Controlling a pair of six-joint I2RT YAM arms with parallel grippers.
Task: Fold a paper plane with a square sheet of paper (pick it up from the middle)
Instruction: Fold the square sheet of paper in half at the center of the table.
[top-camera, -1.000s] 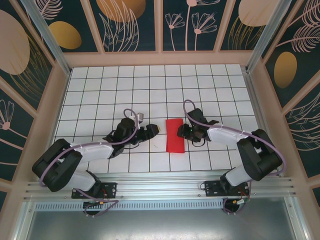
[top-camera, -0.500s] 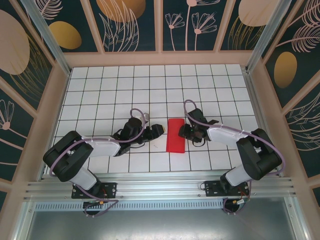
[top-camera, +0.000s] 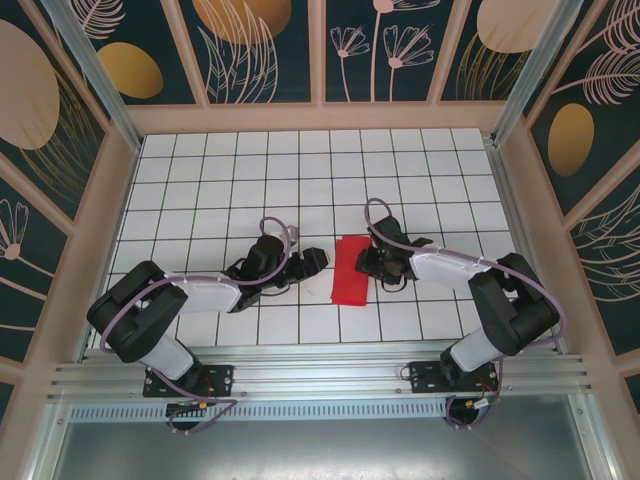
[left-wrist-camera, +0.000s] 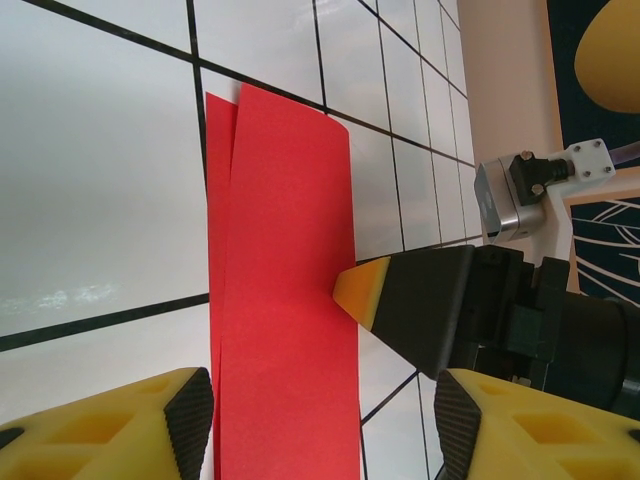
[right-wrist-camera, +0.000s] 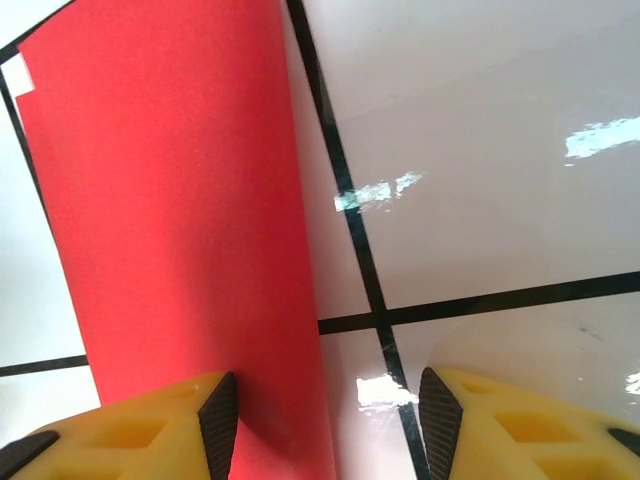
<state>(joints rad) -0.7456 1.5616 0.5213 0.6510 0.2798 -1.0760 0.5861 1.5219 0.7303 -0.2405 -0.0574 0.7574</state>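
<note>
Now the left gripper is sitting closer to the square sheet of paper than 1 second ago. Its fingers are standing apart at the sheet's 9 o'clock edge, holding nothing. The sheet, folded into a narrow strip, is lying on the table between both grippers, its near end slewed slightly toward 7 o'clock. The right gripper is touching the 3 o'clock edge, likewise parted and gripping nothing.

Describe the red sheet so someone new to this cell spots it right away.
On the white gridded table, look between the left gripper and the right gripper. The square sheet of paper lies there, folded into a narrow strip, the only red thing.
</note>
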